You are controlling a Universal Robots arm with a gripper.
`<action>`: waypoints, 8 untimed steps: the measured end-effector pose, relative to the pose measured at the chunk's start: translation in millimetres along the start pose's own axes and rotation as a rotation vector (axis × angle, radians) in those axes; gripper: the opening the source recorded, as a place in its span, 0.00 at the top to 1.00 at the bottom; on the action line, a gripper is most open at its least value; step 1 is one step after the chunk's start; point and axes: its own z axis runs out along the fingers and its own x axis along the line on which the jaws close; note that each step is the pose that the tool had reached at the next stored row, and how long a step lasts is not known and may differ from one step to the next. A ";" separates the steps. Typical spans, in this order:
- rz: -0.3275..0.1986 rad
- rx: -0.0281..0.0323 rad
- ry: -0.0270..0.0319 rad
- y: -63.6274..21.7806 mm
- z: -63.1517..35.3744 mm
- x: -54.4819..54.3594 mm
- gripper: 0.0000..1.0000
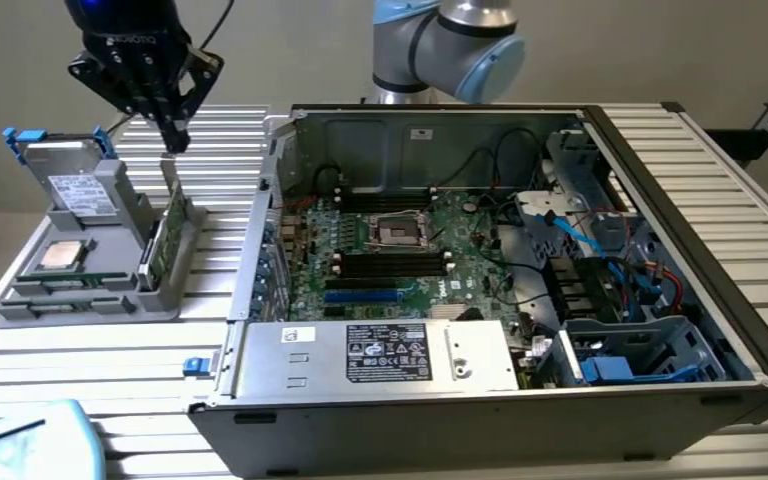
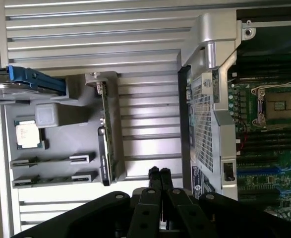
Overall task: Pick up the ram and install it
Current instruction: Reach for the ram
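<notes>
Contact is not being made between the gripper (image 1: 171,138) and the ram (image 1: 164,235): the gripper is being held in the air with its two fingers pressed together and nothing gripped between them. The ram is being kept standing on its long edge in a slot of the grey holder (image 1: 91,300), at the holder's near end; in the wrist view the ram (image 2: 105,144) is being seen edge-on. The holder is being carried by the slatted bench (image 1: 77,360) near the bench edge at the exterior view's left, and the open case is being carried beside it, across the bench's middle. In the exterior view the closed fingers are being shown above an expansion card's far end; in the wrist view the gripper (image 2: 159,174) is being shown over bare slats between holder (image 2: 61,148) and case (image 2: 204,124). A processor (image 1: 64,256) is being held flat on the holder, and a drive (image 1: 75,185) with blue clips is being propped at its far end. Inside the case the motherboard (image 1: 411,250) is being shown uncovered.
</notes>
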 end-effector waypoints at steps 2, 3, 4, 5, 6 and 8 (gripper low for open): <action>0.000 0.0004 0.0031 -0.9 1.2 7.1 0.90; 0.000 0.0005 0.0044 -1.4 1.8 10.6 0.90; 0.000 0.0006 0.0057 -1.9 2.5 14.2 0.90; 0.000 0.0007 0.0067 -2.6 3.2 17.9 0.90; 0.000 0.0008 0.0077 -3.3 4.0 21.6 0.90; 0.000 0.0010 0.0100 -4.7 5.3 28.7 0.90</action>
